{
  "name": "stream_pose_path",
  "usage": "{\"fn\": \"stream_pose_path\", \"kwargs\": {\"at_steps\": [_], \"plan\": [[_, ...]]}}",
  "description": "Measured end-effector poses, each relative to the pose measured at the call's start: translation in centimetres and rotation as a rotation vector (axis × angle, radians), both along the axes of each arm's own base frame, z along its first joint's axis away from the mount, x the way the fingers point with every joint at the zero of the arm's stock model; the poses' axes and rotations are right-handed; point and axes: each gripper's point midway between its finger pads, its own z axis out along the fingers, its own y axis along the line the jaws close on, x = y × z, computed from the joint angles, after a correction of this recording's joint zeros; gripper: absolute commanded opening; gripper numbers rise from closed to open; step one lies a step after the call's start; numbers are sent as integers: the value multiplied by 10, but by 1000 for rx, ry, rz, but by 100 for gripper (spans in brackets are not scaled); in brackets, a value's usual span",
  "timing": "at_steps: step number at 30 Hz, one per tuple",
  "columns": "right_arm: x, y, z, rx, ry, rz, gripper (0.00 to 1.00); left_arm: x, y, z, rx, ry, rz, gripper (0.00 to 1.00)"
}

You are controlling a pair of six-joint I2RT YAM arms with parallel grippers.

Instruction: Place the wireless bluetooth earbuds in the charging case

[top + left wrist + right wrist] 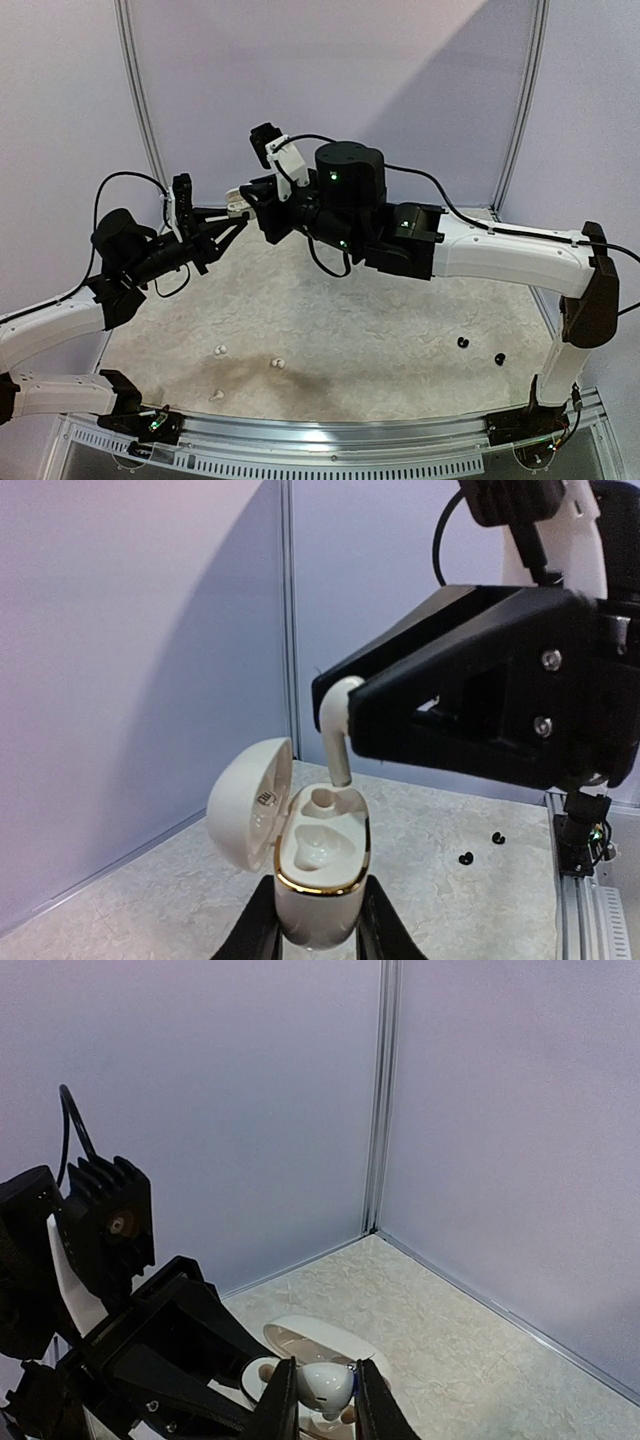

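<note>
Pale lilac walls (500,1110) enclose a mottled beige tabletop (380,320). Raised above it, the left pincer (320,932) is clamped narrowly on the lower body of the charging case (322,875), which is white with a gold rim. The case's lid (248,798) is swung open to that pincer's left. Directly above the case's far socket, the right pincer (342,692) is closed on a white earbud (336,735), gripping its head. The stem points down, its tip at the socket's edge; I cannot tell whether it touches. Far below both pincers, loose white earbuds (220,350) lie on the left pincer's side and black earbuds (462,342) on the right pincer's side.
</note>
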Motion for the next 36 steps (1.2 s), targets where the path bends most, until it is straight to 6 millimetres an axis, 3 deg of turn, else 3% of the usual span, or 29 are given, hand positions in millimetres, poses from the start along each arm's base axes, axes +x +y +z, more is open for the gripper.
{"fn": "stream_pose_path", "kwargs": {"at_steps": [7,25,29,36], "plan": [[4,2,-14,-43,-7,-16,0,0,-2,-3,9,5,-4,0],[10,-4,-24,-108,-24,-67,0,2,-5,-10,46,-15,15,0],[11,-3,-27,-125,-23,-67,13,3,-6,-12,55,-13,17,0],[13,2,-29,-142,-23,-66,14,5,-4,-13,57,-9,33,0]]}}
